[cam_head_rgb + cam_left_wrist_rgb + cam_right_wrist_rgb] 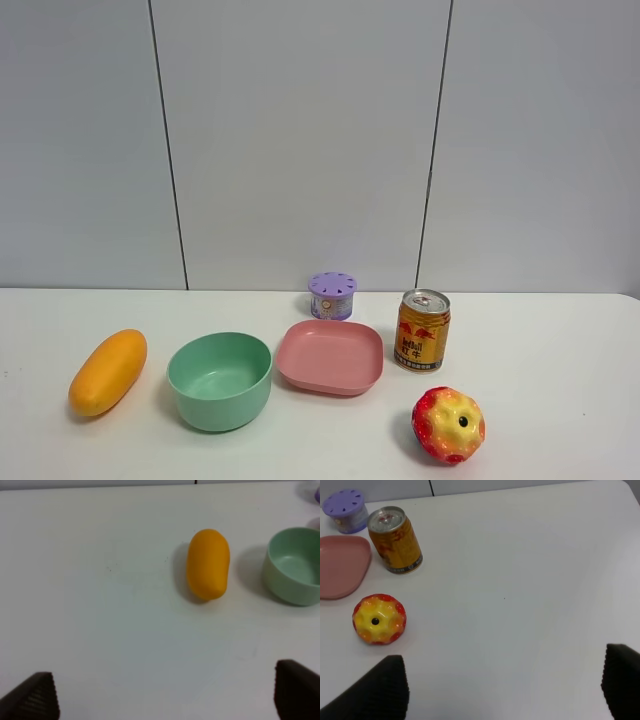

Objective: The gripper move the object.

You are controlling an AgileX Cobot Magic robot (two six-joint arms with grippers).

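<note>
The orange-yellow mango-like fruit (108, 372) lies on the white table at the left, beside the green bowl (220, 380). It also shows in the left wrist view (208, 563), well ahead of my left gripper (165, 695), which is open and empty with its fingertips (35, 697) wide apart above bare table. My right gripper (505, 690) is open and empty over the table's right part; its fingertips (377, 690) show at the frame's lower corners. Neither gripper shows in the exterior high view.
A pink plate (331, 356) sits right of the bowl. A gold drink can (422, 330) stands right of it, and a purple lidded jar (332, 296) behind it. A red-yellow bumpy apple (448, 424) lies front right, also in the right wrist view (379, 619).
</note>
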